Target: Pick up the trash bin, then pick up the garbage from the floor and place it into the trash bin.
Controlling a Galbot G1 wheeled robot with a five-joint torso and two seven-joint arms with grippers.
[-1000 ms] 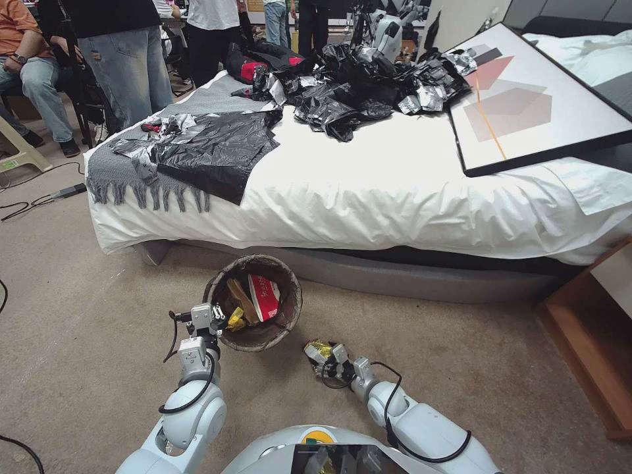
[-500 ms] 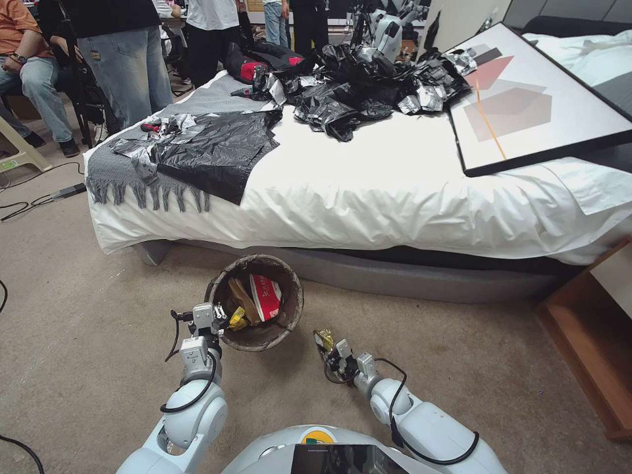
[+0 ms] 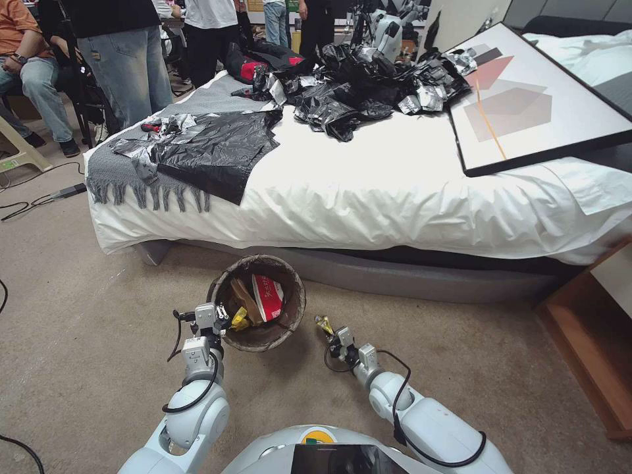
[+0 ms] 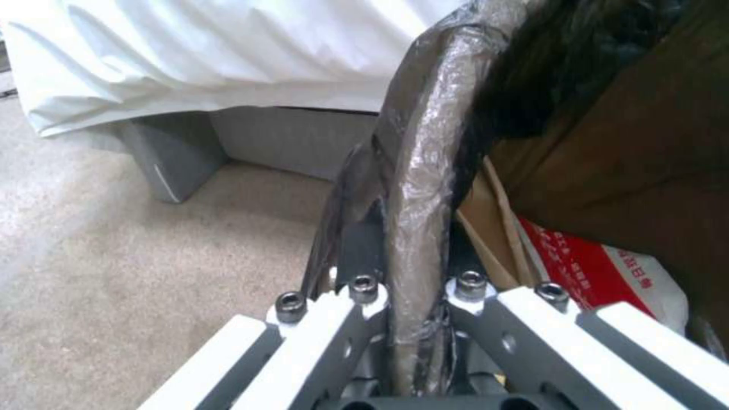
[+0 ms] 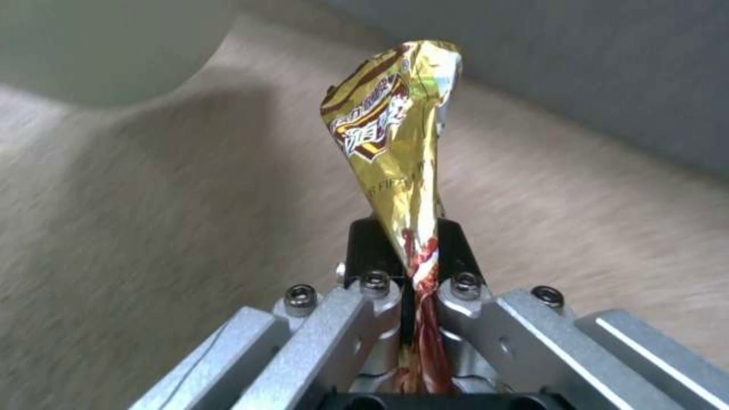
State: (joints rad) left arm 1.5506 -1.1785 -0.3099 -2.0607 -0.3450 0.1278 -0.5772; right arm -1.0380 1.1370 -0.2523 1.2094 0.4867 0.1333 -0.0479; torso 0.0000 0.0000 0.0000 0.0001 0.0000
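The trash bin [image 3: 298, 297], lined with a dark bag, is just in front of the bed. My left gripper [image 3: 220, 318] is shut on its near-left rim. In the left wrist view the bag-covered rim [image 4: 416, 188] runs between the closed fingers [image 4: 357, 256]. Inside lie a brown paper bag [image 3: 241, 297], a red-and-white piece [image 3: 266, 296] and a yellow wrapper [image 3: 238, 320]. Right of the bin, my right gripper [image 3: 332, 333] is shut on a gold snack wrapper [image 3: 323, 324], held off the carpet [image 3: 79, 309]. The wrapper [image 5: 395, 131] sticks up from the shut fingers.
A white bed [image 3: 395, 191] stands close behind the bin, with black plastic sheets [image 3: 217, 151] and a framed picture [image 3: 526, 99] on it. Wooden furniture [image 3: 592, 336] stands at the right. Cables [image 3: 39, 194] lie at the far left, near standing people.
My right gripper has lifted the gold wrapper off the carpet beside the bin. The left gripper and the bin have shifted slightly.
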